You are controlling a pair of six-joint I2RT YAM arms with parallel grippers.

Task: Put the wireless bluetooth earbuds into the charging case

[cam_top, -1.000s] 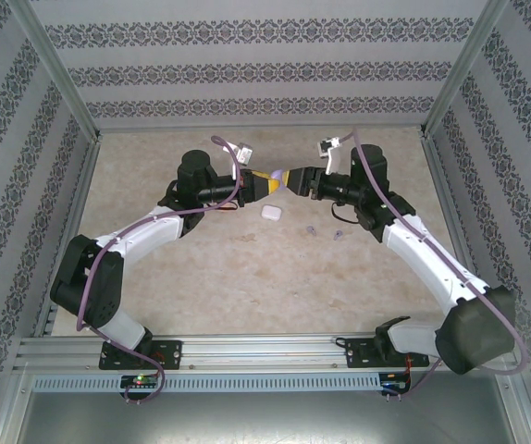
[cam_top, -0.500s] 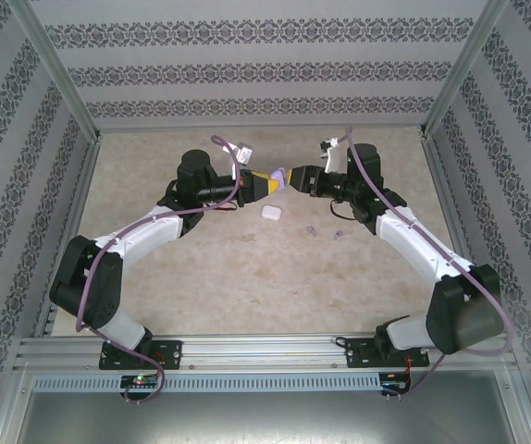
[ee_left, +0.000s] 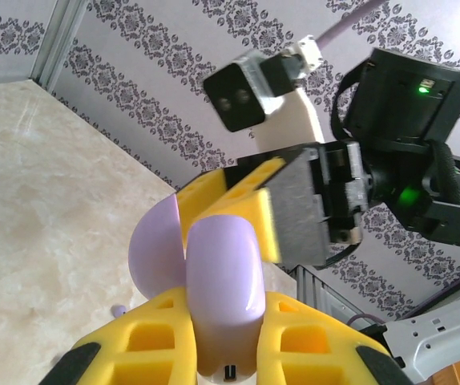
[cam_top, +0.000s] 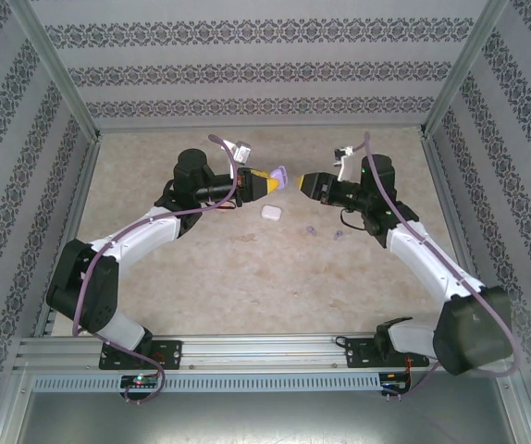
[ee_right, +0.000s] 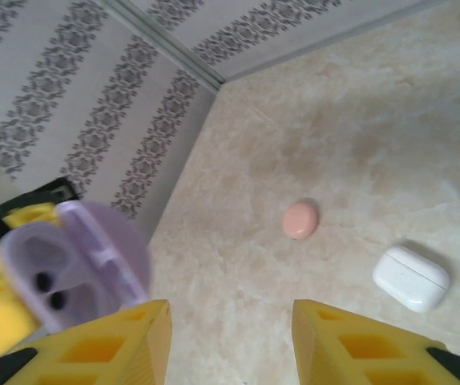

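The table (cam_top: 247, 268) is pale and blotchy, like beige stone. Grey walls (cam_top: 265, 69) with dark flowery stripes stand around it on three sides. Shiny metal posts (cam_top: 57, 65) go up at the corners, and a metal rail (cam_top: 265, 351) runs along the near edge, at 6 o'clock.

On the left, the left gripper (cam_top: 270, 182) is up off the table, near 12 o'clock. Its yellow jaws are squeezed tight on the purple charging case (ee_left: 222, 273). The lid of the case is flipped open. From the right wrist I can see two dark holes inside it.

At 6 o'clock from that case, a closed white case (cam_top: 271, 213) lies flat on the table. A small pink case (ee_right: 300, 219) lies on the table too, near the white one.

At 4 o'clock from the white case are the two tiny pale purple earbuds (cam_top: 310, 228). They lie on the bare table, a little apart from each other.

On the right, the right gripper (cam_top: 304, 183) points at the purple case, at 3 o'clock from it, but does not touch it. Its jaws are spread apart, with just table showing between them.
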